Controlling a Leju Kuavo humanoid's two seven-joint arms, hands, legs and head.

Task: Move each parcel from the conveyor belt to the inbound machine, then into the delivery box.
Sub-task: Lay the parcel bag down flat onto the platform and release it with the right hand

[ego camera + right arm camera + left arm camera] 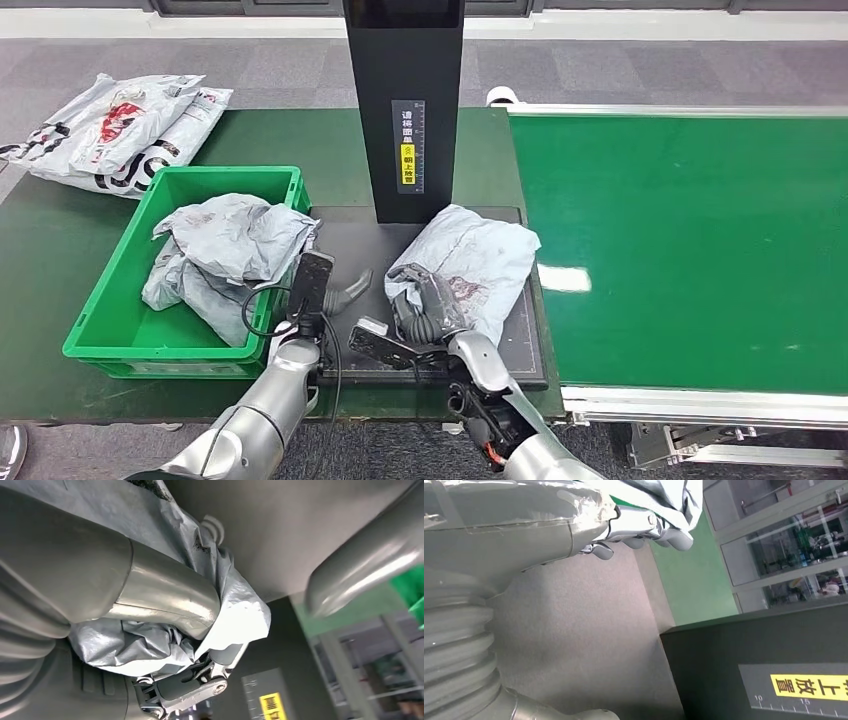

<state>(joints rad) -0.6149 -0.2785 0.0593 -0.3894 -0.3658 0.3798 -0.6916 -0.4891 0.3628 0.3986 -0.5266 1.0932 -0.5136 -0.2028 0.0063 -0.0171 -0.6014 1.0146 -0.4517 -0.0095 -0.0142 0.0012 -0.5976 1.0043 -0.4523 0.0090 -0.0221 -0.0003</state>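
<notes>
Right hand (428, 318) of mine is clamped on the near end of a grey parcel (470, 262) that lies on the dark platform (520, 350) of the inbound machine (404, 100). From my wrist camera I see my thick thumb (165, 597) pressed over the crumpled grey plastic and my darker fingers (190, 687) curled under its edge. Seen from my head, the parcel's long axis runs from about 7 o'clock, where I hold it, out toward 1 o'clock, its far end close by the foot of the black column. So the parcel stretches away from my right hand at roughly 1 o'clock.

My left hand (340, 285) sits at 9 o'clock from that parcel, over the platform's left part, just beside the green delivery box (110, 330). Its fingers (639, 527) are spread and grip nothing.

Inside the delivery box lie crumpled grey parcels (225, 255). More printed bags (115, 130) rest on the table (50, 250) at 11 o'clock from the box. At 3 o'clock from the machine runs the green conveyor belt (690, 250).
</notes>
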